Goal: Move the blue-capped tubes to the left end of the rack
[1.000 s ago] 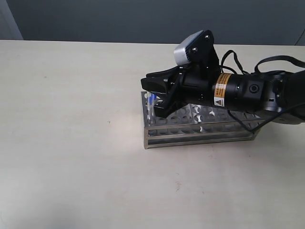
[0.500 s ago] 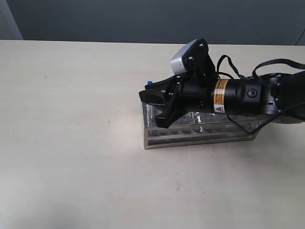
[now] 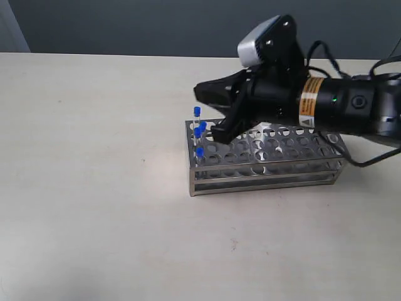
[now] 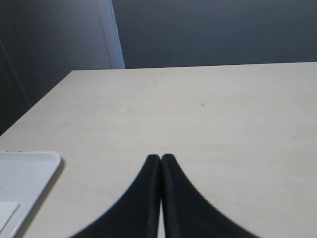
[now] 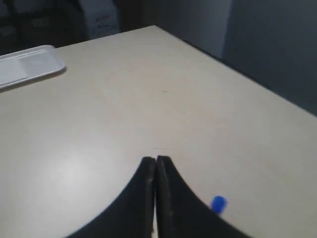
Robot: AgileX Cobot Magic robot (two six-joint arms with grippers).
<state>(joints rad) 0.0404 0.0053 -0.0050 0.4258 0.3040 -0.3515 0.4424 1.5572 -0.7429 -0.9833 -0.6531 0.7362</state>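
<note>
Rack seen only in exterior view; blue-capped tubes upright at its left end, caps up. Right gripper above rack, left gripper: jaws together.

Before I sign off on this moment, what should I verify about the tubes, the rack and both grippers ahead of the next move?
1. Blue-capped tubes at the rack's left end: ok, four blue caps show there.
2. Right gripper let go: ok, shut on nothing.
3. Right gripper clear of the tubes: cannot tell, it hangs close by them.
4. Left gripper out of the way: ok, shut over bare table.
5. Rack flat on the table: ok.
6. No tube elsewhere in the rack: cannot tell, the arm hides some holes.
</note>
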